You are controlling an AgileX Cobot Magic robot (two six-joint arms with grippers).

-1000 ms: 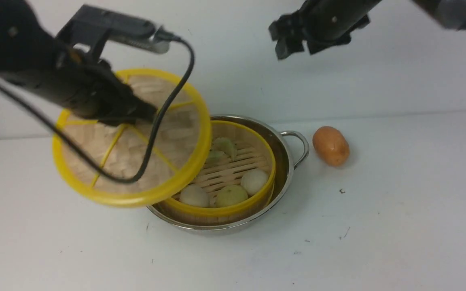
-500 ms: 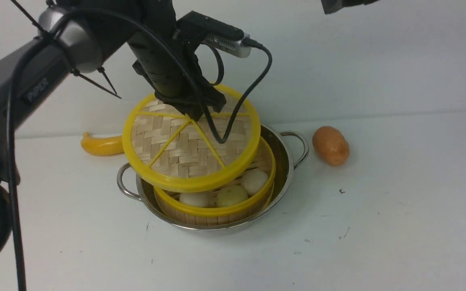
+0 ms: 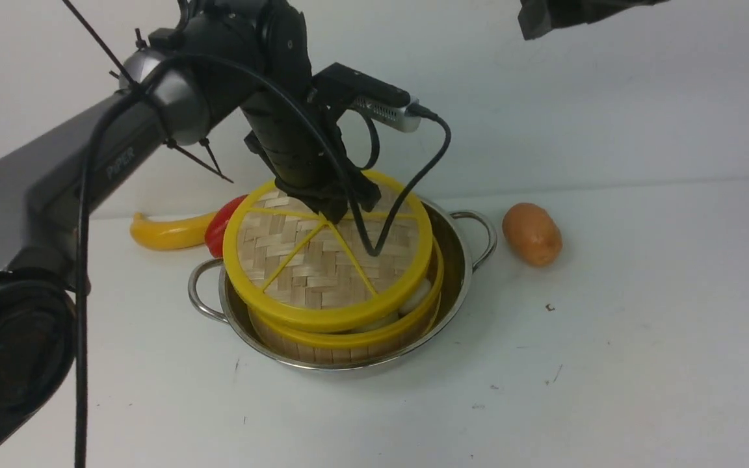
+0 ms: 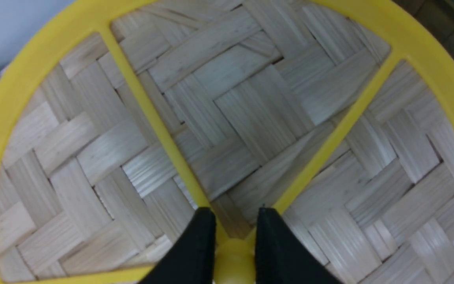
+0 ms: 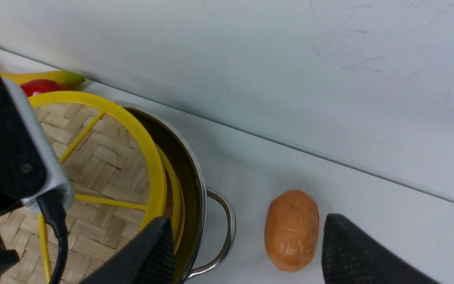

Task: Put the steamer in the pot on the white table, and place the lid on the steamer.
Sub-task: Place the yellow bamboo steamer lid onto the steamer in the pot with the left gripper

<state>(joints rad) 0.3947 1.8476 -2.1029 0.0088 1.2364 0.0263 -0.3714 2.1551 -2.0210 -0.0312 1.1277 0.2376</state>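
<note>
Small dark scuffs are spread over the near part of the white table (image 3: pixel 576 403). On the left, part of it is hidden by the left arm (image 3: pixel 147 123) and its black cable (image 3: pixel 85 260), which is looped down in front of the lid.

Beyond the scuffs, toward the far edge, the pot (image 3: pixel 456 305) is set upright on the table, with one handle (image 3: pixel 196 292) turned to the left and the other (image 3: pixel 491 240) to the right. The steamer (image 3: pixel 342 354) is seated inside it, and a strip of the pot's interior is left exposed on the right. Pale buns (image 3: pixel 417 297) are seen in the steamer through the gap under the lid (image 3: pixel 316 266). The lid is held over the steamer, shifted toward the left and the far edge, so that the steamer's near right part is left uncovered; whether the rims are touching cannot be told. Its yellow knob (image 4: pixel 235 262) is gripped between the fingers of the left gripper (image 3: pixel 332 214).

Right of the pot, near the far edge, a brown potato (image 3: pixel 532 234) is placed. Left of the pot, by the same edge, a banana (image 3: pixel 170 233) and a red item (image 3: pixel 218 227), partly covered by the lid, are seen.

The right gripper (image 5: pixel 248 223) is raised, its fingers spread wide with nothing held. The far edge is backed by a white wall (image 3: pixel 608 104).
</note>
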